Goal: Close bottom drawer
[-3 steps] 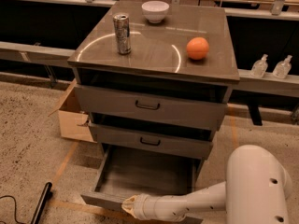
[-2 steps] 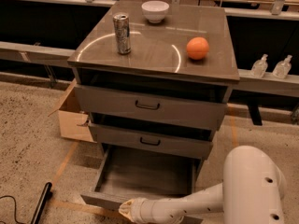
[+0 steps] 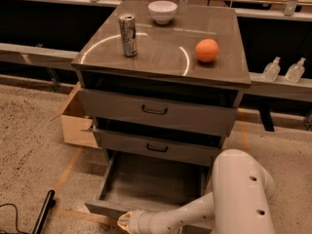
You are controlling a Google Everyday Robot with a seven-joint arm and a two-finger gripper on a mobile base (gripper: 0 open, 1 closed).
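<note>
The bottom drawer (image 3: 151,179) of the grey cabinet is pulled far out, and its shallow grey inside shows bare. Its low front panel (image 3: 105,208) runs along the lower edge of the view. The handle is not visible. My gripper (image 3: 124,222) is at the end of the white arm (image 3: 185,213), right against the outer side of that front panel near its middle. The arm reaches in from the lower right, and its big white housing (image 3: 241,189) covers the drawer's right front corner.
The middle drawer (image 3: 156,147) and top drawer (image 3: 155,110) stand slightly out. On the cabinet top are a can (image 3: 128,35), a white bowl (image 3: 162,11) and an orange (image 3: 206,50). A cardboard box (image 3: 75,121) stands to the left, and a black rod (image 3: 43,211) lies on the floor. Two bottles (image 3: 283,70) stand at the right.
My gripper has slid a little left and down along the bottom drawer's front panel. The drawer looks about as far out as before.
</note>
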